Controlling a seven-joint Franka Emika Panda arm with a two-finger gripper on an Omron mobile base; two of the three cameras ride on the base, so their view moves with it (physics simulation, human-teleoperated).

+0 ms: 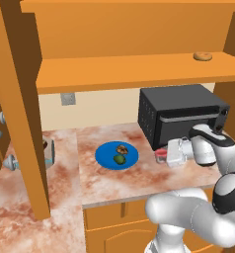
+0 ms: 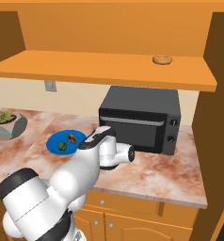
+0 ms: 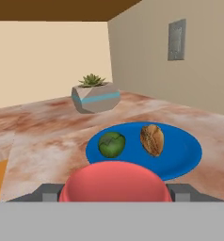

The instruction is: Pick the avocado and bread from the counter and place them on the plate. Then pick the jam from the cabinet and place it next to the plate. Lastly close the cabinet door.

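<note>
My claw [image 1: 164, 156] is clamped on the small pinkish-red jam jar [image 3: 115, 181], one dark fingertip [image 3: 47, 192] on each side of it, low over the reddish-brown and white marbled stone desk [image 1: 139, 180] and just in front of the black box-shaped microwave oven [image 1: 181, 116]. The flat round bright blue plate [image 1: 103, 157] lies near the jar, on its far side as the hand view looks along the claw. On it rest the small dark green egg-shaped avocado [image 3: 111, 144] and the small round brown speckled bread [image 3: 152, 139], side by side and apart. I judge the first part of the task complete and the jam placement in hand. Whether the jar's base touches the desk I cannot tell. To do this step well, I should bring the jar down upright onto bare stone beside the plate rim, not on the blue surface. I should part the fingers only once the base is seated, then withdraw straight back so neither fingertip clips the jar. The risk is a tilted release that rolls the jar into the plate. A pale tan doughnut-shaped roll [image 1: 202, 56] sits on the shelf of the large orange wooden wall cabinet [image 1: 134, 69]. Its tall orange door [image 1: 16, 108] stands open at the left and remains to be shut.
</note>
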